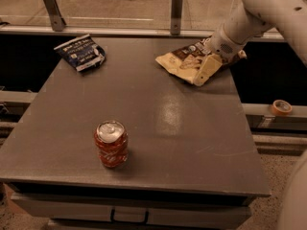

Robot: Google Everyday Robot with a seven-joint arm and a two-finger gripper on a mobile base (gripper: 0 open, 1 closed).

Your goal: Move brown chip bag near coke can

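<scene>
The brown chip bag (181, 61), dark brown and cream, lies flat at the far right of the grey table (158, 123). My gripper (205, 72) comes down from the upper right on the white arm (259, 13) and sits over the bag's right half, hiding part of it. The coke can (111, 143), red with a silver top, stands upright near the table's front left, well away from the bag and the gripper.
A smaller dark blue bag (80, 52) lies at the far left corner of the table. A roll of tape (281, 107) sits on a ledge to the right, beyond the table's edge. A railing runs behind the table.
</scene>
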